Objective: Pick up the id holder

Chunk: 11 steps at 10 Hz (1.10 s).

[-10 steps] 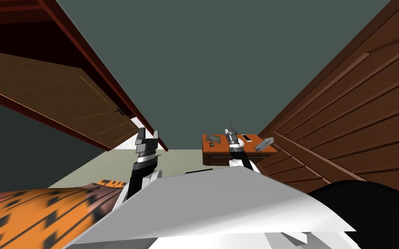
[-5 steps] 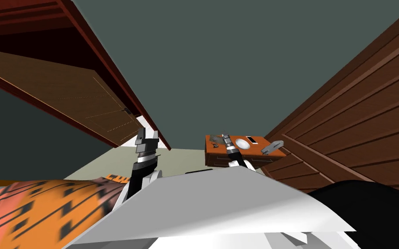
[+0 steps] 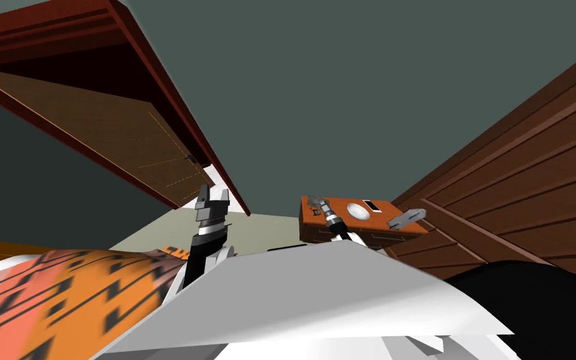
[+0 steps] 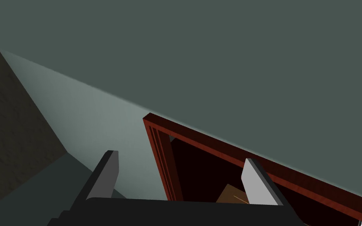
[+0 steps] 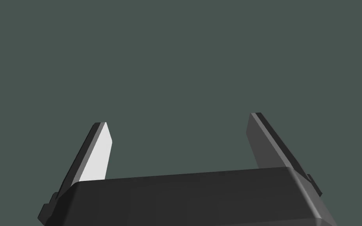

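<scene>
fingers (image 5: 95, 157) of right gripper (image 5: 178, 119): spread, empty, held in the air well short of surface (image 3: 383, 214) bearing id holder (image 3: 372, 205), not yet about to grasp; left gripper (image 4: 181, 157) likewise spread, empty, parked aside.

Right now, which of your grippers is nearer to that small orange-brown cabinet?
Right. The right gripper shows over the left end of the cabinet; the left gripper is raised well off to its left, near the open door.

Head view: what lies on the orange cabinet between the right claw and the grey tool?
A pale round disc and a small black-and-white rectangle, in the head view.
</scene>
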Available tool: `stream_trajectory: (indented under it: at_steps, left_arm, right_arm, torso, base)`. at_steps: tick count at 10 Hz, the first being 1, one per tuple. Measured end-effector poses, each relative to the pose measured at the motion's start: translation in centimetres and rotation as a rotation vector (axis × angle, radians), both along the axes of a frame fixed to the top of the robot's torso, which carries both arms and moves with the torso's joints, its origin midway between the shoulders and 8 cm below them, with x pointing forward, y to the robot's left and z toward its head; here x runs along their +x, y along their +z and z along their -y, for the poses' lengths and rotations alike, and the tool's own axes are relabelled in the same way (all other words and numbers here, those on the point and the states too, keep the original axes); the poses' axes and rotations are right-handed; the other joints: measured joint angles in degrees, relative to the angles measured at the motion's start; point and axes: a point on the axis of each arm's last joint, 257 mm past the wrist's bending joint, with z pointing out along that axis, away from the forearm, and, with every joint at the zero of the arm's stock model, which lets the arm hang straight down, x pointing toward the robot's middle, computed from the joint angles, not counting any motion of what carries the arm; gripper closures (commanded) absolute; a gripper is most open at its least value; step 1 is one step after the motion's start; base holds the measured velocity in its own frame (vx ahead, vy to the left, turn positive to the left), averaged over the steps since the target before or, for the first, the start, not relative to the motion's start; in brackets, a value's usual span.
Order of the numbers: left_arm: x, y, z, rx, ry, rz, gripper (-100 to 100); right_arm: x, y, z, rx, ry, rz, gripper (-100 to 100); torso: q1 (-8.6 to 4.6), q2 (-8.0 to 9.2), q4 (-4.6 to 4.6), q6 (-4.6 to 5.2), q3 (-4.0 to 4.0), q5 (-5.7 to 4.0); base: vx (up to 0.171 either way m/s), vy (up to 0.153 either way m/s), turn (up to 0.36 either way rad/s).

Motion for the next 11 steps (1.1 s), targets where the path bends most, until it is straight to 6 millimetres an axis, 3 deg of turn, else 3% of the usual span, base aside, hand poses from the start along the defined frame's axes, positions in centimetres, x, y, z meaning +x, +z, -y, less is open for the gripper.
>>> stream_trajectory:
  at_steps: [5, 11]
  left_arm:
    - [0.0, 0.0, 0.0, 0.0, 0.0, 0.0, 0]
    - [0.0, 0.0, 0.0, 0.0, 0.0, 0.0, 0]
  right_arm:
    - [-0.1, -6.3, 1.0, -0.147, -0.003, -0.158, -100]
    - [-1.7, -14.1, 4.4, -0.349, -0.008, -0.355, -100]
  torso:
    - [-0.02, 0.05, 0.01, 0.02, 0.02, 0.0]
    - [-0.03, 0.02, 0.01, 0.03, 0.01, 0.01]
  base:
    - [0.026, 0.058, 0.076]
    - [0.037, 0.052, 0.071]
